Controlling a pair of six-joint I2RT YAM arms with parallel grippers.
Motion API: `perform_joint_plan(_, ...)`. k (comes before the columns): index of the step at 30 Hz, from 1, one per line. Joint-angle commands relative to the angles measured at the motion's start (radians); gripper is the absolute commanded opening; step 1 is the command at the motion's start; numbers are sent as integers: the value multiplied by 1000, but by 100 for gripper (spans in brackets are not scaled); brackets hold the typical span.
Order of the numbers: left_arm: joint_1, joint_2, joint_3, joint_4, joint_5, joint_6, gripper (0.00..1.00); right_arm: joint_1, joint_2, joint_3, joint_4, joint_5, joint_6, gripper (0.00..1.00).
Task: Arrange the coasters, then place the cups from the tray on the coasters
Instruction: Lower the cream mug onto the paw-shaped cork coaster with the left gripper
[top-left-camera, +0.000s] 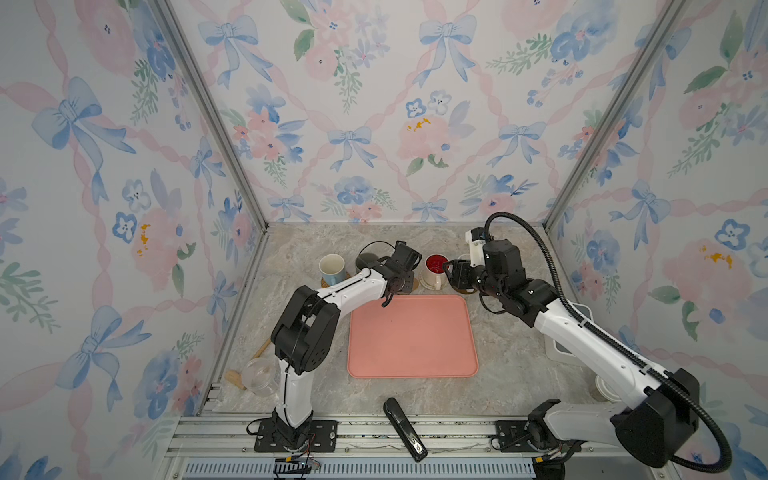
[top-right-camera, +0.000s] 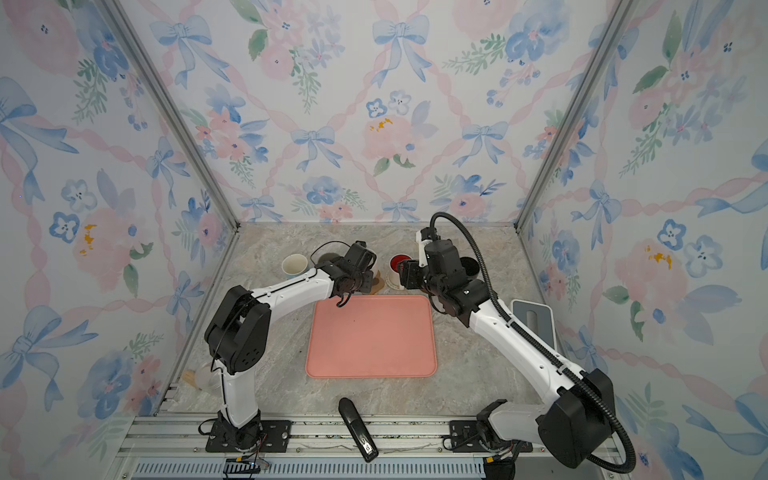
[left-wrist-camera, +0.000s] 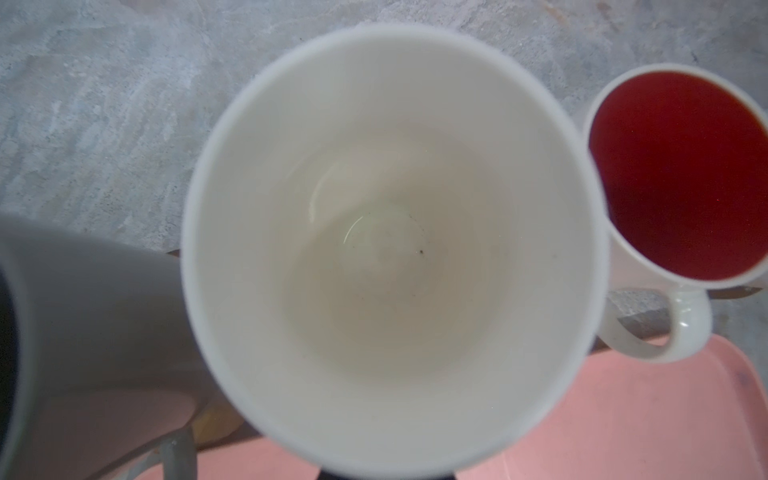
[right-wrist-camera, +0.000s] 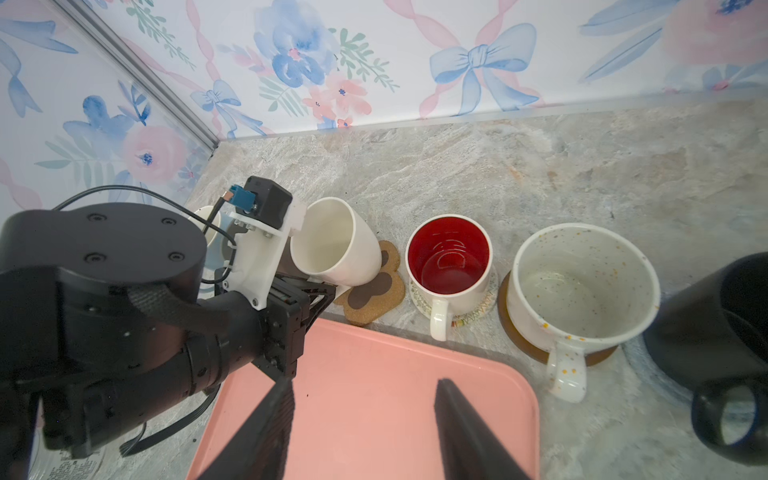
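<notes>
Between my pinching left jaws the cream mug (right-wrist-camera: 332, 245) tilts over the paw-print coaster (right-wrist-camera: 365, 299); released, it may topple toward the grey mug. Right jaws spread, empty.

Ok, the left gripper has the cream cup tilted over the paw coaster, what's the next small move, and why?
Probably level the cream cup and lower it flat onto the paw coaster, then open. The left gripper is shut on it, the cup leans with its base low over the coaster, and the tray holds no other cups.
</notes>
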Motion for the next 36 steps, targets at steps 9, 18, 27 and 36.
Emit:
perform_joint_plan(9, 7, 8, 47, 10, -6, 35, 0, -14, 5, 6, -26, 0, -19, 58)
perform_joint_plan(18, 6, 3, 32, -9, -21, 26, 0, -14, 3, 4, -24, -5, -20, 58)
perform_joint_plan(27, 6, 18, 30, -31, -14, 20, 0, -16, 7, 2, -23, -8, -23, 59)
perform_joint_plan(36, 5, 16, 30, -44, -15, 18, 0, -19, 19, 2, -19, -17, -24, 59)
